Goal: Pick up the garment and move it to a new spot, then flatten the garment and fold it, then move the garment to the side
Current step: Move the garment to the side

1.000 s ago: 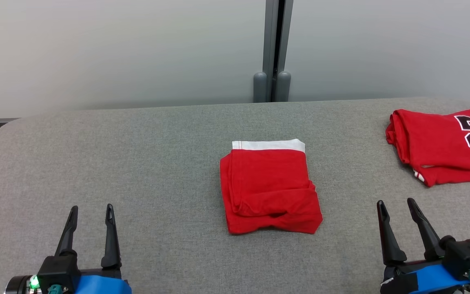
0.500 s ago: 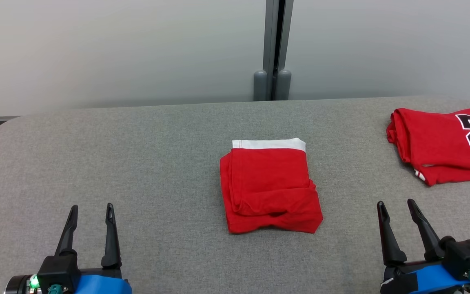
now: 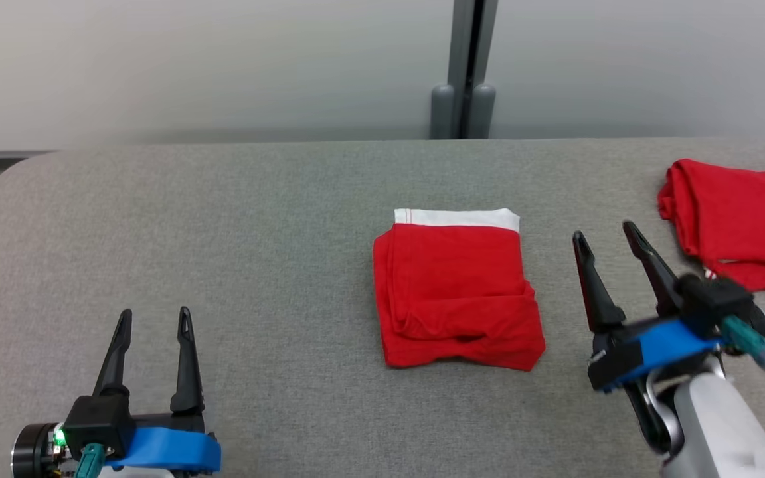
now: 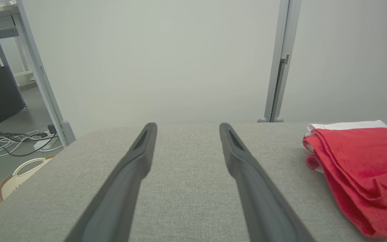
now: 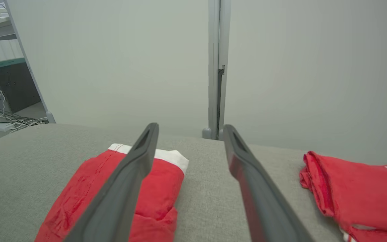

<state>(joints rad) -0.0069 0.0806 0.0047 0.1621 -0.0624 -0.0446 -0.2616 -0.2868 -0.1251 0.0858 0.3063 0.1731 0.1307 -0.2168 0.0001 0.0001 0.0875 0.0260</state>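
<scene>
The right claw (image 3: 603, 230), spread and empty, has advanced; the folded garment (image 3: 455, 292) now lies just left of it. The left claw (image 3: 155, 311) is spread too. Folding looks done, so shifting it aside seems next.

- The folded garment (image 3: 459, 292) lies on the table (image 3: 256, 219), just left of the right end effector (image 3: 603, 231) and well right of the left end effector (image 3: 155, 312).
- A second garment (image 3: 734, 222) lies on the table just right of the right end effector.
- A partition post (image 3: 465, 66) stands behind the table, beyond the folded garment.
</scene>
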